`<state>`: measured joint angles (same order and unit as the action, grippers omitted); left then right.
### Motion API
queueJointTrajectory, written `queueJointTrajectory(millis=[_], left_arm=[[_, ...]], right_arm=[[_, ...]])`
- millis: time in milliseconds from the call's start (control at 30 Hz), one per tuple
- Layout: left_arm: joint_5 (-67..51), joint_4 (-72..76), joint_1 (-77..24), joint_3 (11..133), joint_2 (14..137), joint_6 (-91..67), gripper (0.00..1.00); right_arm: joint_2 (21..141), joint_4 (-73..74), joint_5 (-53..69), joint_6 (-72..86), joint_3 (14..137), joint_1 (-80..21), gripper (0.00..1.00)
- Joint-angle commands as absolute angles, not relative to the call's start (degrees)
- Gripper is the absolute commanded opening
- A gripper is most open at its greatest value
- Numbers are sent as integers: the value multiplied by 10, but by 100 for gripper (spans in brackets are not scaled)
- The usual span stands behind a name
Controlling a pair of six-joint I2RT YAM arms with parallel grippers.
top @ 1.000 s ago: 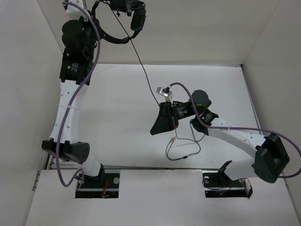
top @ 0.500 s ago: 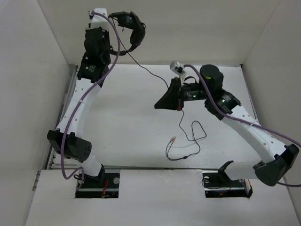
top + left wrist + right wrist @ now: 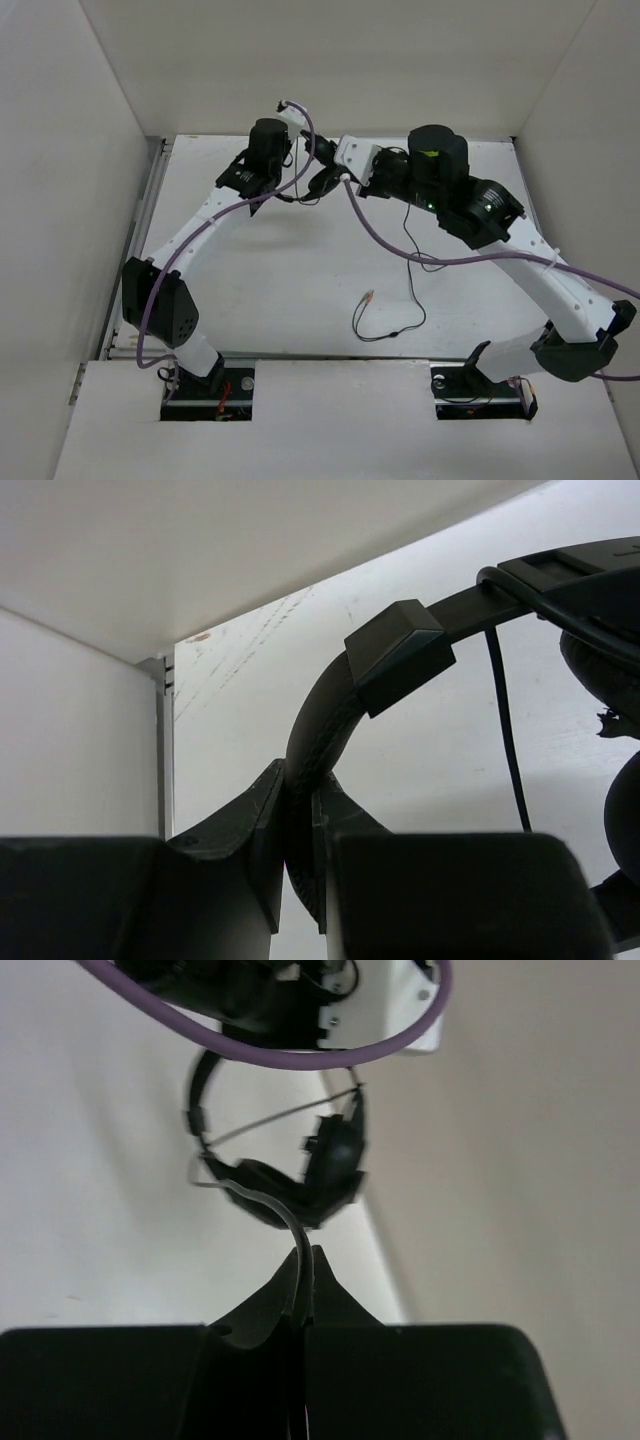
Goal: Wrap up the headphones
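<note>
The black headphones point(image 3: 312, 188) hang above the far middle of the table between my two grippers. My left gripper point(image 3: 282, 196) is shut on the headband point(image 3: 330, 700); an earcup point(image 3: 612, 640) shows at the right of that view. My right gripper point(image 3: 335, 180) is shut on the thin black cable point(image 3: 290, 1222) just above the headphones point(image 3: 300, 1185). The cable point(image 3: 408, 240) drops from there to a loose loop on the table, ending in the pink/orange plugs point(image 3: 369, 296).
White walls enclose the table on three sides, the back wall close behind both grippers. Thick purple arm cables point(image 3: 375, 235) trail over the work area and cross the right wrist view point(image 3: 300, 1057). A metal rail point(image 3: 150, 200) runs along the left edge.
The left arm swung the headphones from high at the back left down toward the middle. The right gripper travelled up and toward the back wall along the cable to just above the headphones.
</note>
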<state>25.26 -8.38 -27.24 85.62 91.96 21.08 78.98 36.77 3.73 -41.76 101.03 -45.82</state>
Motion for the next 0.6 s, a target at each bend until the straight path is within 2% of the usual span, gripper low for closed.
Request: queueJointTrajectory(millis=[0, 100, 267, 400, 567], left_arm=[[222, -71, -294, 846, 868, 210, 0], [184, -100, -324, 831, 847, 197, 0], [124, -147, -370, 827, 812, 180, 0], [56, -163, -387, 829, 776, 159, 0], [-10, -187, -397, 851, 746, 141, 0]], right_arm=[[804, 279, -145, -606, 1029, -468, 0], [815, 138, -188, -675, 1000, -440, 0], [825, -45, -192, -711, 939, -399, 0], [840, -80, -171, -672, 931, -357, 0], [860, -57, -140, -584, 944, -319, 0]])
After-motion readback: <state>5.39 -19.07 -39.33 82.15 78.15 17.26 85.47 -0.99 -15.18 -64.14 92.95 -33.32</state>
